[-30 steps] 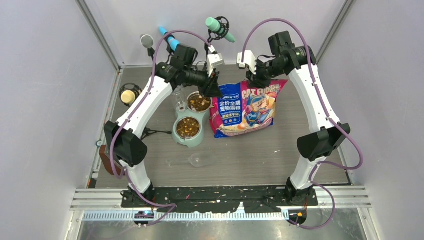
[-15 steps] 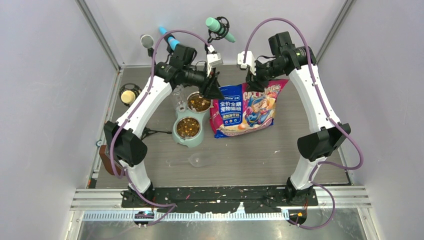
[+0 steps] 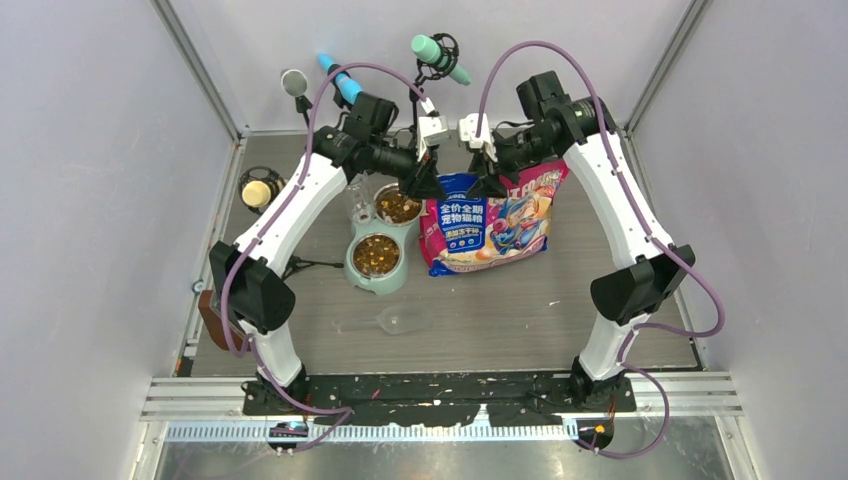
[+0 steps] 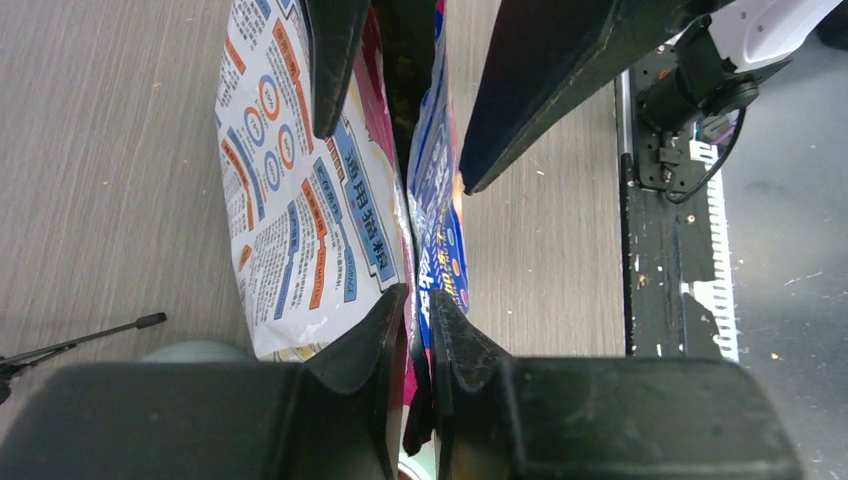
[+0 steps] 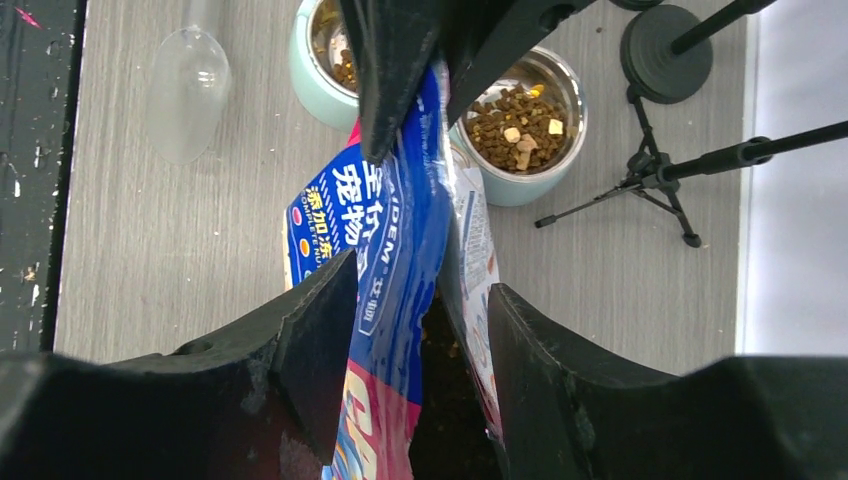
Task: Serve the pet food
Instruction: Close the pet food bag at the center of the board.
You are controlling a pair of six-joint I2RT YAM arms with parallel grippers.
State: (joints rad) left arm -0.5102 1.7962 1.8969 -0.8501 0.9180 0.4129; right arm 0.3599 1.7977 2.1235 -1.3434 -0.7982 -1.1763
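Over the wood-grain table (image 3: pixel 600 300) we are pinching the cat-food bag (image 3: pixel 490 225) by its rim in the left gripper (image 4: pixel 417 295) while the right gripper (image 5: pixel 420 278) is straddling it unclenched, kibble (image 5: pixel 515 118) filling both steel bowls (image 5: pixel 580 110), so tipping risks overflow.

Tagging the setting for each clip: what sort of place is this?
Probably a lab recording booth, not a home: plain walls close in a table, microphones stand at its far edge, and two robot arms are bolted to its near edge.
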